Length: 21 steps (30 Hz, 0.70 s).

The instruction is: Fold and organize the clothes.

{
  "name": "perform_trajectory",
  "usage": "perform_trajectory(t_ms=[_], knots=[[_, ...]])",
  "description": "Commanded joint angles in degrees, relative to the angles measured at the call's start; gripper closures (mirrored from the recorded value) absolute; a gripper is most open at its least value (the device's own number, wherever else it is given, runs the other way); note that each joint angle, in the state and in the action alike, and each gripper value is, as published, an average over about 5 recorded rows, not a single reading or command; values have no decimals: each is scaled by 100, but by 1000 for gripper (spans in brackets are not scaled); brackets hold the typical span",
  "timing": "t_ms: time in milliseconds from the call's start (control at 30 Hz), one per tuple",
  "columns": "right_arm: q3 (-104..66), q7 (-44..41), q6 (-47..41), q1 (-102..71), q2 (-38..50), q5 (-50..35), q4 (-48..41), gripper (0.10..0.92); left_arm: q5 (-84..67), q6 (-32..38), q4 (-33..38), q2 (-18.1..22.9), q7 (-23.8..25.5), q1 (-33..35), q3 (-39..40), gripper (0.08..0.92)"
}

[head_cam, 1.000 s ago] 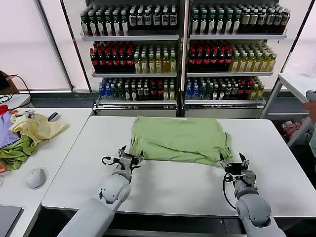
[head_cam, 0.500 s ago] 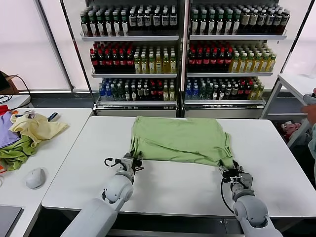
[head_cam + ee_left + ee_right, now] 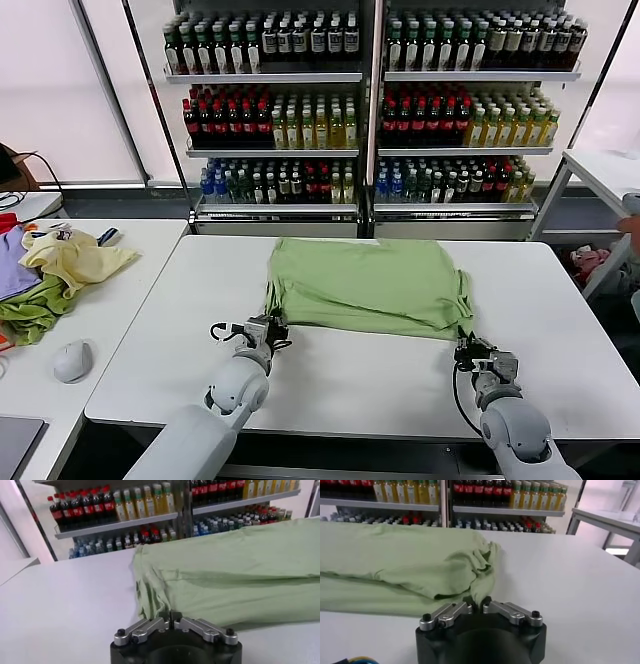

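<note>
1. Head view: a light green polo shirt lies folded and flat across the middle of the white tabletop, its far edge toward the back edge and its near hem facing the robot. The left pincer sits at the shirt's near-left corner, fingers drawn together on the cloth. The right pincer sits at the near-right corner, likewise pinched on the fabric where it trails to a point.

2. Head view, surroundings: behind the tabletop stands a drinks shelf packed with bottles. On a second tabletop off the left edge lie a pale yellow garment, a darker green garment, a purple garment and a computer mouse.

3. Left wrist view: the left pincer has its two metal fingers meeting at the tips, with the shirt's corner fold running down into them. The cloth spreads away across the tabletop in a smooth layer with a rumpled side edge.

4. Right wrist view: the right pincer is clamped on a bunched tip of the shirt, its fingers closed together. A gathered sleeve hangs just above the grip, and bare tabletop stretches beyond it toward the right edge.
</note>
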<state>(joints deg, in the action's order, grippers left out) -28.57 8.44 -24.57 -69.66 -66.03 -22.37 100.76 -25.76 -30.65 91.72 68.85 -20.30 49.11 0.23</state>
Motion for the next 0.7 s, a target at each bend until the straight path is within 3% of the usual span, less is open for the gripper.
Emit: perform_trajectory(t_ms=[33, 300, 700], knots=[[-207, -115, 33, -536, 95, 61, 651, 874, 8, -25, 1350, -205, 19, 971, -173, 908], [-639, -227, 152, -1723, 119, 421, 1611, 874, 429, 8, 2603, -273, 131, 2419, -464, 908], [-979, -194, 152, -2790, -155, 779, 2467, 874, 836, -40, 3155, -342, 234, 3413, -893, 908]])
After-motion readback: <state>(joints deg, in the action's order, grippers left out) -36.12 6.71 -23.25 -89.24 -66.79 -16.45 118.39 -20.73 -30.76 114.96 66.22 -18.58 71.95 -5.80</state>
